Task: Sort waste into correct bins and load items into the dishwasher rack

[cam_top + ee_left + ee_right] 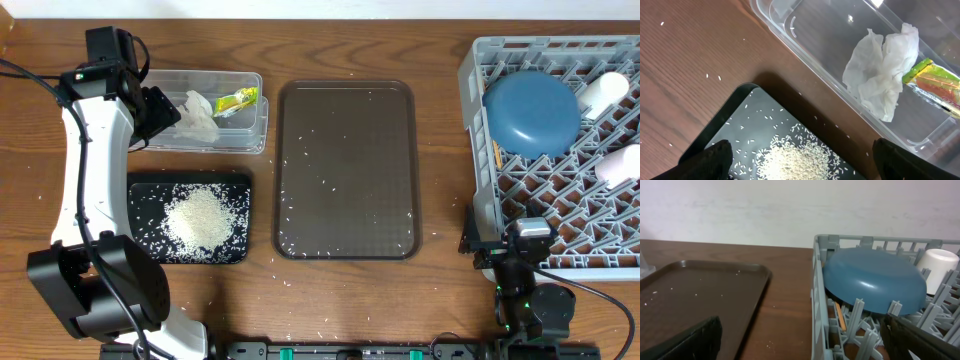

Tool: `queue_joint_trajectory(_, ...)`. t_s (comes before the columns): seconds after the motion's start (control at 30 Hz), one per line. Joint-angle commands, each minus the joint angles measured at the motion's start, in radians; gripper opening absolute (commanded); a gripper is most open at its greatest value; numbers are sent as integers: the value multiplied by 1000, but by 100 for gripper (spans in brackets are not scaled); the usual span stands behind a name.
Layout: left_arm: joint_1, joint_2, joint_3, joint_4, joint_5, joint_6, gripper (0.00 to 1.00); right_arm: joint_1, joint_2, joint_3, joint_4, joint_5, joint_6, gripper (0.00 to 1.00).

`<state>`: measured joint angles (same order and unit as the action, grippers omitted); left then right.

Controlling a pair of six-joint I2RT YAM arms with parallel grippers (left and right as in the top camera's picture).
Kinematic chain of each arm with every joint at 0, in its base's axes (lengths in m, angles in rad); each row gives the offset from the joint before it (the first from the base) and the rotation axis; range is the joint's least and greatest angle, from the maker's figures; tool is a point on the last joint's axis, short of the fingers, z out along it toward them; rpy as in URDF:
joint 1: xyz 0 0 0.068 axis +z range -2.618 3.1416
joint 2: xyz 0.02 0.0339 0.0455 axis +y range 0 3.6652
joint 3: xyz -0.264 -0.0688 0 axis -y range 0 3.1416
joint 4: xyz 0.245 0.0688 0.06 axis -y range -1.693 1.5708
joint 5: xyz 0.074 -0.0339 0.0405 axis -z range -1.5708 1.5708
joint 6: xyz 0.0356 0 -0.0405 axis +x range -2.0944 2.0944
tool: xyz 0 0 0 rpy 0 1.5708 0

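Even, soft light from above.
Overhead is sharp, shadows faint. My left wrist view catches glints on the tub (815, 30) at 1 o'clock and its dark shadow by the tray (735, 120). Right wrist view is softer: pale sheen on the bowl (875, 282), fingers (690, 340) blurred dark at 5 and 7 o'clock.

At ten o'clock on my table, the clear tub (225, 143) holds the crumpled white tissue (197, 115), with the yellow-green wrapper (237, 101) at its three o'clock. At eight o'clock, the black tray (145, 195) carries a heap of rice (203, 217). At three o'clock, the grey rack (478, 90) holds the upside-down dark blue bowl (532, 110), a white cup (603, 92), a pale pink cup (620, 165) and a wooden chopstick (840, 316) under the bowl.
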<state>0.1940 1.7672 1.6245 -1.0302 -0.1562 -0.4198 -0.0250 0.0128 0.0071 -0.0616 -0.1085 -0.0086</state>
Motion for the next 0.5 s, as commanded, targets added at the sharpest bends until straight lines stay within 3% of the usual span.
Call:
queue_joint_trajectory(0.0,3,-22,-4,-5,-1,-8,92,-14,-7,-2,-2,-5,-7,99)
queue_joint_trajectory(0.47,1,-22,-4,-47,24,-8,92,-15,-6,-2,-2,-5,-8,99)
